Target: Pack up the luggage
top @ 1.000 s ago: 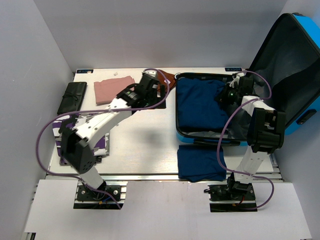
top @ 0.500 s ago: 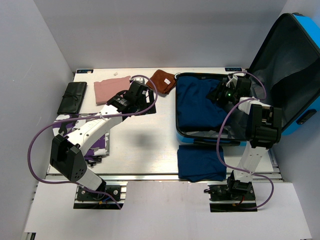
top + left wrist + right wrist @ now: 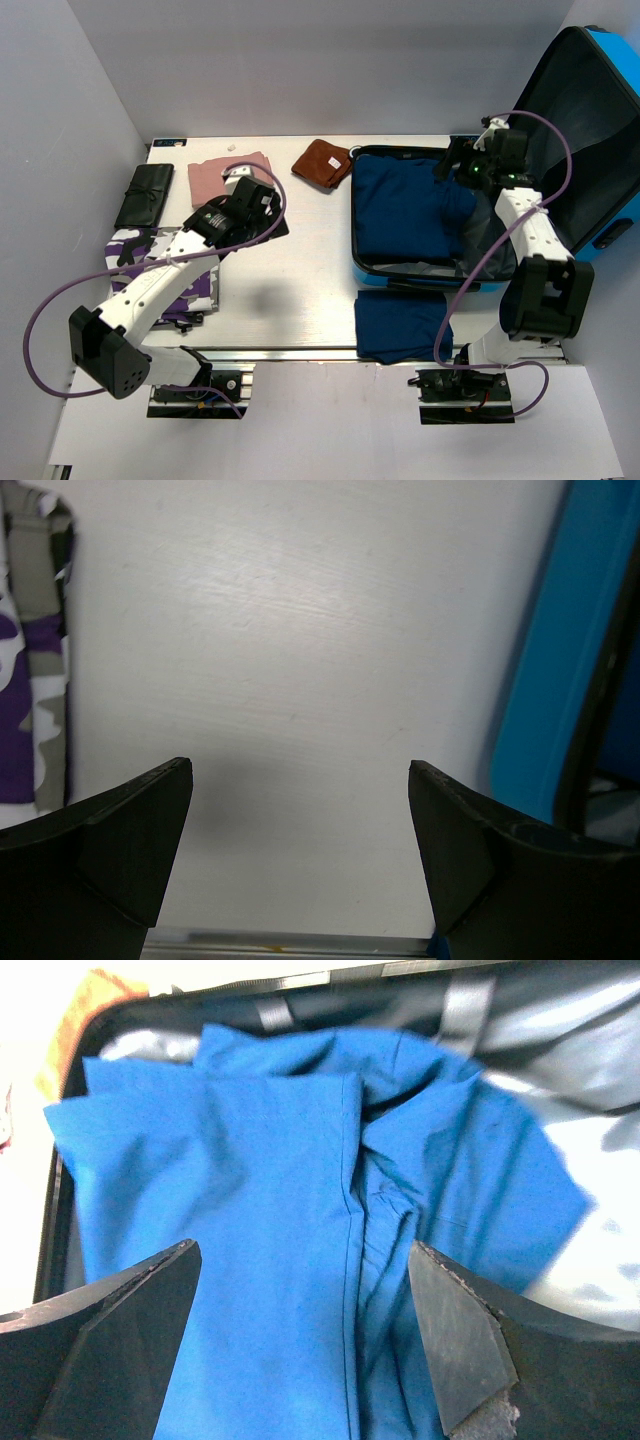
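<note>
The luggage (image 3: 410, 279) lies open at the right of the table, its lid (image 3: 580, 110) propped up against the right wall. A dark blue garment (image 3: 400, 205) is spread in its base. My right gripper (image 3: 450, 165) hovers open over the back of that base. In the right wrist view it (image 3: 302, 1248) hangs above the blue garment (image 3: 250, 1210) with nothing between its fingers. My left gripper (image 3: 262, 212) is open over bare table beside the pink cloth. The left wrist view shows it (image 3: 298, 770) empty, with the luggage's blue shell (image 3: 560, 660) at the right.
A second folded blue garment (image 3: 400, 325) lies in front of the luggage. A brown pouch (image 3: 322, 162), a pink folded cloth (image 3: 222, 178) and a black wallet (image 3: 143, 195) sit along the back. A purple camouflage garment (image 3: 160, 262) lies at the left under my left arm.
My right gripper has opened, let go of the blue garment and lifted toward the back of the luggage. My left arm has drawn back leftward from the brown pouch, which stays in place.
</note>
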Robot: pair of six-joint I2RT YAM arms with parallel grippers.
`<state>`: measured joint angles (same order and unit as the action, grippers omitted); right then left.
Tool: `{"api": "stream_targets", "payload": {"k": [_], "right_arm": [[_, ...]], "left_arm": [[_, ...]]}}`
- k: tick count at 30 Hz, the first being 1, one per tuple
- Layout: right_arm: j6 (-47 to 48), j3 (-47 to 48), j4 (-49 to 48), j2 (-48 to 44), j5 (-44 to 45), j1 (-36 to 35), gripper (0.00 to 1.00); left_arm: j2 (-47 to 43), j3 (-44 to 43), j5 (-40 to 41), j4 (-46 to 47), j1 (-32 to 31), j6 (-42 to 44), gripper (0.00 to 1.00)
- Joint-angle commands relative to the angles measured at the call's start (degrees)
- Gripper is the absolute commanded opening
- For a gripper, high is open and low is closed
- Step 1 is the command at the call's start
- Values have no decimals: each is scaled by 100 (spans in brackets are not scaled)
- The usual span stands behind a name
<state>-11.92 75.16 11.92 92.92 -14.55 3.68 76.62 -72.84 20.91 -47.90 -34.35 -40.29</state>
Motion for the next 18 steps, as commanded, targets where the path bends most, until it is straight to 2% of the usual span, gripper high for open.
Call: {"api": "stream_targets", "payload": {"k": [1,5,9,14,18], "right_arm": [[339,377,958,-572,698,-104,89],[349,395,1549,-1021,1217,-280,89],[322,70,1559,-1575,858,-658,89],[331,-307,1690,-2146,830,-1325,89],[287,-676,1734,-2603,927,-1563,89]], "left_arm": [[-489,321,606,-814,85,-758,98],[-884,743,1440,-1397,437,-1367,98],[-1114,1245,1758,-1100,1016,-1403,98],[-404,1141,1706,-642,1973,-1068,98],[238,965,1427,-125,2545,-850,98]]}}
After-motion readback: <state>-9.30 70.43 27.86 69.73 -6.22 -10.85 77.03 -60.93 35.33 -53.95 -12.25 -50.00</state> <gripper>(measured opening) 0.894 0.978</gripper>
